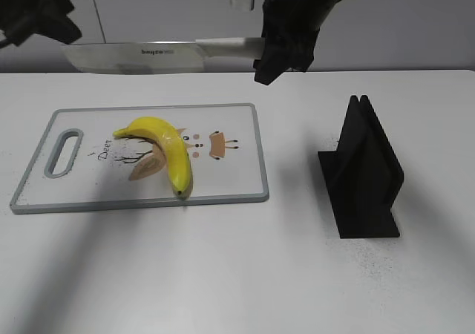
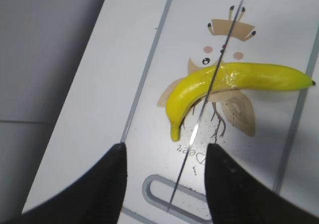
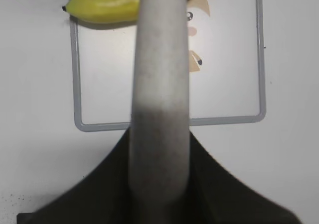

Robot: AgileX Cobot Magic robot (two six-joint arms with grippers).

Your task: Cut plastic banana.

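While right hand (image 1: pixel 278 48) holds knife (image 1: pixel 141 56), banana (image 1: pixel 165 147) whole, yellow.

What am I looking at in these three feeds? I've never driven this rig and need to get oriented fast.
It's a two-armed robot at a white table. The exterior view faces the table; the other two views come from cameras on each wrist. A yellow plastic banana lies uncut on a cutting board, with a black stand to the right. The right gripper is shut on the knife handle, blade held in the air above the board. The left gripper is open and empty, looking down past the blade's thin edge at the banana.
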